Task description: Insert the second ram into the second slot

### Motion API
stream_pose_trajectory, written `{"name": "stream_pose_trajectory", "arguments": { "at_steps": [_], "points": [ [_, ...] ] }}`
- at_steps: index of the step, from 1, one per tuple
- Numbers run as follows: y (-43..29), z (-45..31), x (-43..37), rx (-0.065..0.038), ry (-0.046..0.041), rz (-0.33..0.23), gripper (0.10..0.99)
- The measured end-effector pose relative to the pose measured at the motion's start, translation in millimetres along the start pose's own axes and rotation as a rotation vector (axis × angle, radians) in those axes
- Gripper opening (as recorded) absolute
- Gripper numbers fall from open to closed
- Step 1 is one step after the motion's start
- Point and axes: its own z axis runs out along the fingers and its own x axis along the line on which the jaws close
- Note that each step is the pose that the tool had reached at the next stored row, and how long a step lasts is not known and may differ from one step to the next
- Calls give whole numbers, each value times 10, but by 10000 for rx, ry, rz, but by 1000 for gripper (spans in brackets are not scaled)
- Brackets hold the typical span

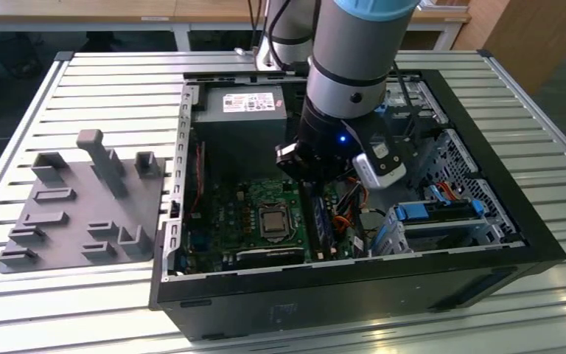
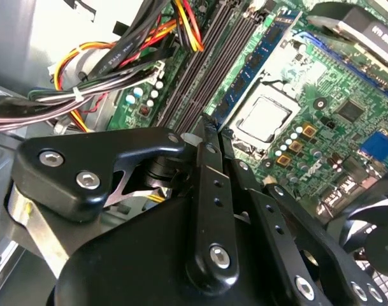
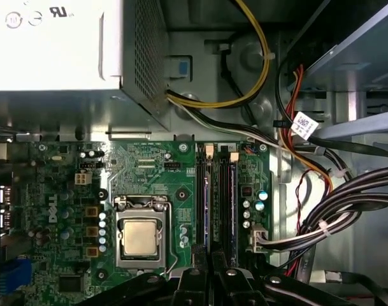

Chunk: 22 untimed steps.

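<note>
My gripper (image 2: 203, 131) hangs low inside the open computer case (image 1: 519, 214), over the far end of the row of ram slots (image 3: 218, 191). Its black fingers (image 3: 194, 280) are shut together with nothing visible between them. A dark blue ram (image 2: 260, 54) stands on edge in the slot closest to the processor socket (image 3: 141, 237), also seen as a blue strip (image 3: 206, 204) and below the wrist (image 1: 320, 221). The fingertips sit right by this stick's end; contact cannot be made out. Another bluish strip (image 3: 232, 197) runs along an outer slot.
Bundled cables (image 3: 334, 217) crowd the side of the slots away from the socket. The power supply (image 1: 244, 110) fills the case's far end and a drive cage (image 1: 441, 217) its right side. A grey fixture plate (image 1: 77, 206) lies on the slatted table at the exterior view's left.
</note>
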Motion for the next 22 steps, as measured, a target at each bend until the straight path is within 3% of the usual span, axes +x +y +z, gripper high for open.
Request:
{"name": "stream_pose_trajectory", "arguments": {
  "at_steps": [9, 22],
  "points": [
    [-6, 73, -36, 0, 0, 10, 137],
    [-8, 119, -37, -1, 0, 11, 137]
  ]
}}
